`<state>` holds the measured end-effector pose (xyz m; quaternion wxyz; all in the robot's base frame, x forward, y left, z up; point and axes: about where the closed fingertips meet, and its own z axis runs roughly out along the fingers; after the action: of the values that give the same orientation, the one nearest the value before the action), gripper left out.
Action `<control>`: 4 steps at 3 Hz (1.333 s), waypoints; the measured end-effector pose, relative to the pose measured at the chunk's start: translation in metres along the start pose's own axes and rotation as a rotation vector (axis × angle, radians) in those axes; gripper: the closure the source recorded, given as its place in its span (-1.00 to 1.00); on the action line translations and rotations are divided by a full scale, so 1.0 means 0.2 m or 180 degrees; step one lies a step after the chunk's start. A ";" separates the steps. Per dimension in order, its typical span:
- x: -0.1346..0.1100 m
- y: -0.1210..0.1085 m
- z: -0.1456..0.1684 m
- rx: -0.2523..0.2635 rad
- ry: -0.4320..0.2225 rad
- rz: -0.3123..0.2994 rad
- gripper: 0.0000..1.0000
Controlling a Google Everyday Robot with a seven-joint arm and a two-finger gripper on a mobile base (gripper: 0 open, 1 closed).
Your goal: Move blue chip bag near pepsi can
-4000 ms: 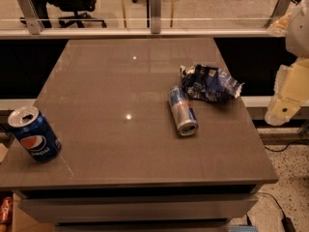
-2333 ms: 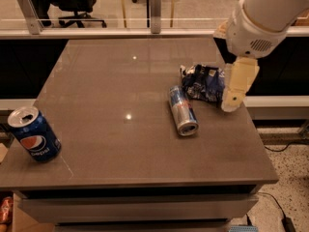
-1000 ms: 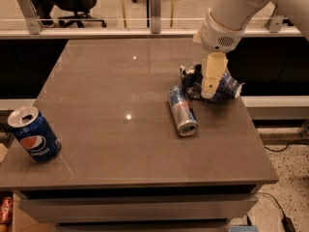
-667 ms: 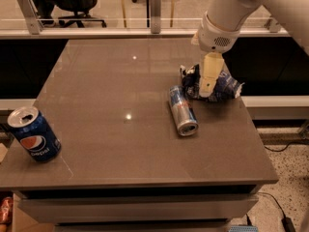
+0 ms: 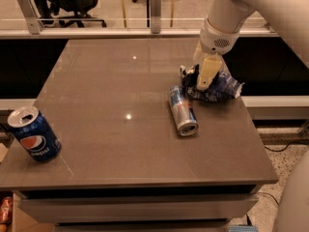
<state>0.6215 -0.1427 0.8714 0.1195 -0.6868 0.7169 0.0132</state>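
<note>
The blue chip bag [image 5: 219, 87], crumpled dark blue foil with white patches, lies at the table's right side. My gripper [image 5: 206, 79] hangs down from the white arm right over the bag's left part, its cream finger reaching the bag. The pepsi can [image 5: 34, 134] stands upright at the table's front left corner, far from the bag.
A slim silver-and-blue energy drink can [image 5: 182, 110] lies on its side just left of and in front of the bag. The brown table [image 5: 120, 81] ends close to the right of the bag. Office chairs stand behind a rail at the back.
The arm came in from the right edge and moved left and down onto the chip bag. The bag and both cans have not moved.
</note>
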 end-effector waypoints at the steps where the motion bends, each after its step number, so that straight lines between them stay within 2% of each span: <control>1: 0.04 -0.03 0.01 0.0007 0.0016 0.0070 0.15; 3: 0.05 -0.07 -0.03 0.0047 0.0016 0.0041 0.99; 4: 0.04 -0.09 -0.07 0.0088 0.0017 0.0012 1.00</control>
<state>0.6371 -0.1550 0.8865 0.1271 -0.6837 0.7186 0.0017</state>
